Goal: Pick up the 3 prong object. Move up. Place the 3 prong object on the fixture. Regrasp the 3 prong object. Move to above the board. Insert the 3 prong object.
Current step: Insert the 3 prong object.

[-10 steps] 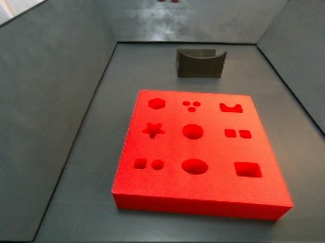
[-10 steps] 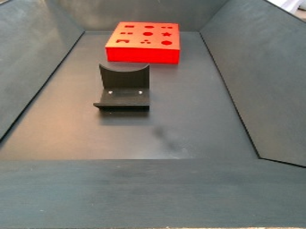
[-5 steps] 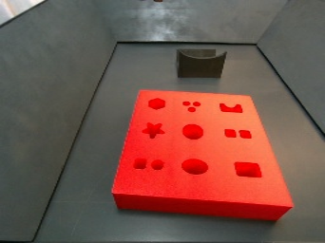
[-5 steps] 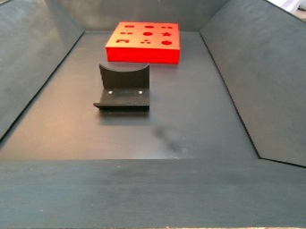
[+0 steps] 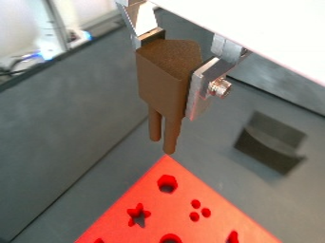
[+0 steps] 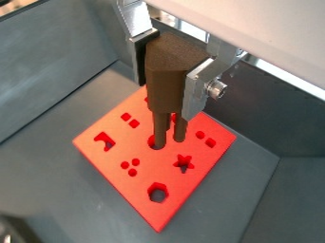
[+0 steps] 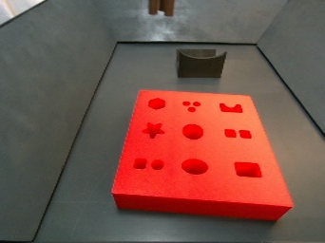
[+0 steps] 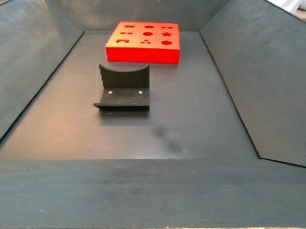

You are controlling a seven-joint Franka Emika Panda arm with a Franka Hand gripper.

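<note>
My gripper is shut on the 3 prong object, a brown piece held by its block end with the prongs pointing down. In both wrist views it hangs well above the red board, clear of the recesses. Only the prong tips show at the top edge of a side view, high above the far end of the board. The fixture, a dark block with a curved notch, stands bare on the floor beyond the board. The fingers press flat on the piece's two sides.
Grey sloping walls enclose the dark floor on all sides. The board lies at one end of the enclosure, with the fixture on its base plate a short way off from it. The fixture also shows off to the side under the gripper.
The prong tips have moved level further into the top edge of a side view, where almost nothing showed before. Board and fixture have not moved.
</note>
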